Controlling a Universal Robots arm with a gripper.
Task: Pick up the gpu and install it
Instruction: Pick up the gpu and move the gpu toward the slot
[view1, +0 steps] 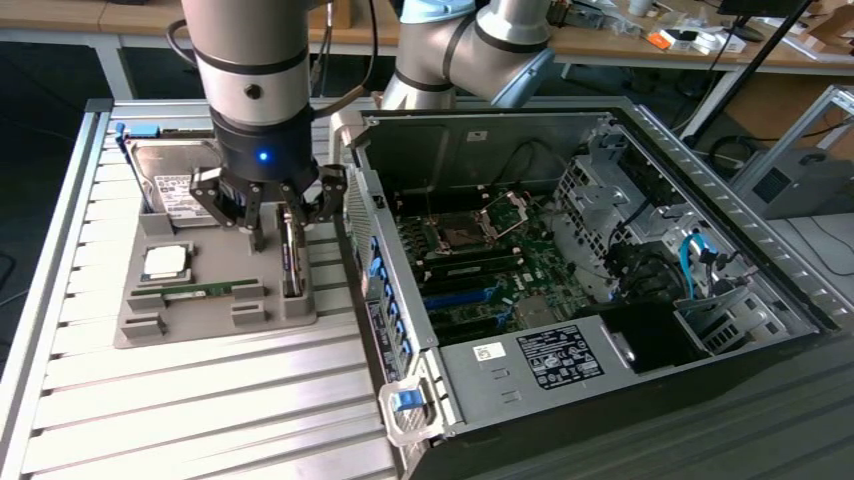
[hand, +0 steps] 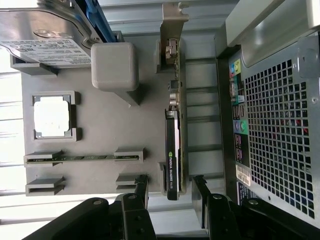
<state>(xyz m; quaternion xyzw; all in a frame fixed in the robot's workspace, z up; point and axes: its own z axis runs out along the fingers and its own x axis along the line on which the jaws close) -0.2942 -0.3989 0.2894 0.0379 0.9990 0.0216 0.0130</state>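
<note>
Claw (view1: 276, 220) with fingers apart, either side of the gpu (view1: 292, 262), which stands on edge in a grey holder (view1: 200, 318) beside the open computer case (view1: 494, 388).

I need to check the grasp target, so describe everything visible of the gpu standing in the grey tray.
The gpu is a thin card standing on its long edge in the grey holder tray, beside the computer case. A black shroud with NVIDIA lettering covers part of one face; a silver metal bracket closes one end. The open pincer straddles the other end, a jaw on each side, apparently not touching it.
</note>
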